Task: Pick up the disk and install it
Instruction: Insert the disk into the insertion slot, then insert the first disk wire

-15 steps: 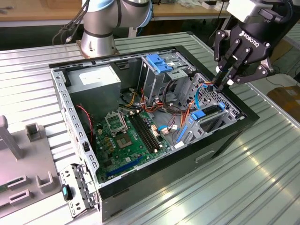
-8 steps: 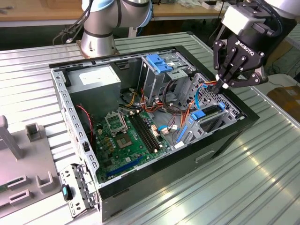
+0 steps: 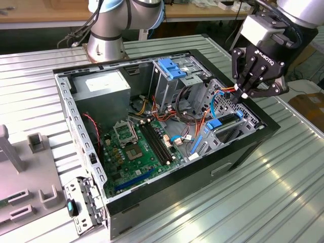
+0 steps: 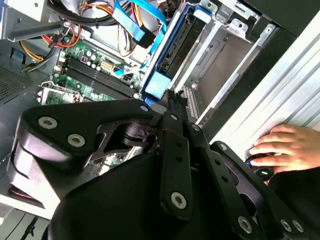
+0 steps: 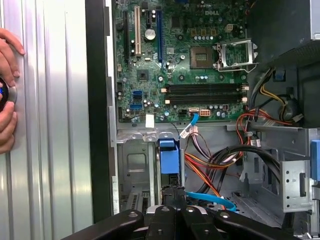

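Gripping slim, blue-plastic-framed disk (image 5: pixel 169 160) edgewise, black angular jaws.

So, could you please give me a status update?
Gripper at the disk. Disk on edge in drive bay. Cables close by; hand outside case.

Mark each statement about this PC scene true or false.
1. The case is open, with the motherboard showing. True.
2. The gripper is over the power supply. False: it is at the drive bay, at the case's end on the exterior view's right.
3. A hand rests on the table. True.
4. A cooler covers the CPU socket. False: the socket is bare.
5. The disk lies on the table. False: the disk stands on edge in the bay, just ahead of the gripper.
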{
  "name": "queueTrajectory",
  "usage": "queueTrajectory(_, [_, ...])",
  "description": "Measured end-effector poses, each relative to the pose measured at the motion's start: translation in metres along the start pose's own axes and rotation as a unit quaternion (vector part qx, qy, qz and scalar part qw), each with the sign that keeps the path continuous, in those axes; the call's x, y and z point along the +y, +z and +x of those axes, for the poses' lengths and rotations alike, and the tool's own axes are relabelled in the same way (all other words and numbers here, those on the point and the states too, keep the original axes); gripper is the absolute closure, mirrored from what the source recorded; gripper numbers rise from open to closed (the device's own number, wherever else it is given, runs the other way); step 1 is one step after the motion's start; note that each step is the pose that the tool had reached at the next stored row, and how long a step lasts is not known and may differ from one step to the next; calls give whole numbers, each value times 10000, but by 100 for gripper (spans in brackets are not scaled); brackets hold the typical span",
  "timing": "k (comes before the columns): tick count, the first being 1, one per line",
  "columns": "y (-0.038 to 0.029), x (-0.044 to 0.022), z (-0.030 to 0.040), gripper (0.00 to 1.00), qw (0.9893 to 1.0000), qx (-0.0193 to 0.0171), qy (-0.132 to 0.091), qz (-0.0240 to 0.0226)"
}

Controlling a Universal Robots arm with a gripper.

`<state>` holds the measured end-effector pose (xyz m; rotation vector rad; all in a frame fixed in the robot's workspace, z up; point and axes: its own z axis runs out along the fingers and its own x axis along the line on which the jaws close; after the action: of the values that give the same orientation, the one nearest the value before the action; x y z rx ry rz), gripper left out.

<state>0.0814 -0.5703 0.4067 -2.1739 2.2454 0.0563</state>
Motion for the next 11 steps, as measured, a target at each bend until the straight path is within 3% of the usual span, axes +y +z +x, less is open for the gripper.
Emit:
queueTrajectory(2, [45,-16,2,89,10000,0,0,0])
queueTrajectory(5, [137,-106,2,89,10000,0,0,0])
queueTrajectory(6, [210,-151,4,89,10000,0,0,0])
queueTrajectory(11, [211,-151,4,89,10000,0,0,8])
